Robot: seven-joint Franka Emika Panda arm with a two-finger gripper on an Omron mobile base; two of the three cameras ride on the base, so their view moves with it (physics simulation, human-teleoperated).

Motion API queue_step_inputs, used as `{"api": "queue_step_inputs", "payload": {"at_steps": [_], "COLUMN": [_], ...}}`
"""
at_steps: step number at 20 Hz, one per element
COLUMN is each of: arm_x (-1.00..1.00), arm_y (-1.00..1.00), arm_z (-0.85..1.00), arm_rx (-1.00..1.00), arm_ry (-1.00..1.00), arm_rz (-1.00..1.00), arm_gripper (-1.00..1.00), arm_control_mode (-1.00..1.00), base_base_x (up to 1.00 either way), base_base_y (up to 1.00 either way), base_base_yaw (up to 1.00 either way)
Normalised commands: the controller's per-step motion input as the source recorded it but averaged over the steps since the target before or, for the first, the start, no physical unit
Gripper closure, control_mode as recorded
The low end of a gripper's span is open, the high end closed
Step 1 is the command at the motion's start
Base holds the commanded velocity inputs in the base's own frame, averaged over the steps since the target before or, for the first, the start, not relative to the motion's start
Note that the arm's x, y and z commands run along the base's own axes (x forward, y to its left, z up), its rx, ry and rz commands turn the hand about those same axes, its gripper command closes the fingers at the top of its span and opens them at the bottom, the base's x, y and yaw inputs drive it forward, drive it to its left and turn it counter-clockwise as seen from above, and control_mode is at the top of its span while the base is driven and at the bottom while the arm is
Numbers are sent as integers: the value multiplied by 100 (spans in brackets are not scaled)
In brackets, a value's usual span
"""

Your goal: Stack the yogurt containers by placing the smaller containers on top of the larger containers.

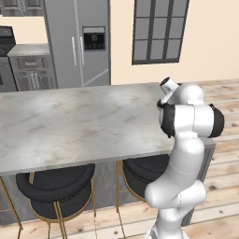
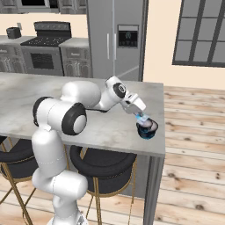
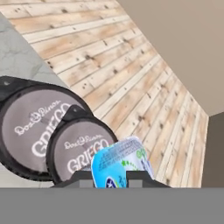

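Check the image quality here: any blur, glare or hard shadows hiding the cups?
Right base view: flat even light, light-blue cup and dark cups tiny, soft-edged. Hand view: all three cups close, blue cup cropped at the bottom, lid lettering slightly blurred. Left base view: no glare on counter.

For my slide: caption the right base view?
Gripper holds the light-blue cup over the dark cups near the counter's edge.

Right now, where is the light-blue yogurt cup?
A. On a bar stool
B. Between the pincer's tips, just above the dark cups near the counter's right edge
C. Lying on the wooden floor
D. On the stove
B: in the right base view the light-blue cup sits at the pincer, right over the dark cups on the counter; the hand view shows it between the tips.
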Motion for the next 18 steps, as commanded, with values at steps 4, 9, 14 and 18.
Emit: {"api": "queue_step_inputs", "payload": {"at_steps": [4, 9, 14, 18], "arm_x": [24, 23, 2, -6], "arm_y": [0, 0, -9, -29], "arm_z": [0, 0, -1, -7], "arm_rx": [0, 0, 0, 0], "arm_ry": [-5, -3, 0, 0], "arm_rz": [0, 1, 3, 2], "arm_gripper": [100, 100, 100, 100], "arm_control_mode": [-100, -100, -100, -100], "base_base_x": [0, 0, 0, 0], "base_base_y": [0, 0, 0, 0], "base_base_yaw": [0, 0, 0, 0]}}
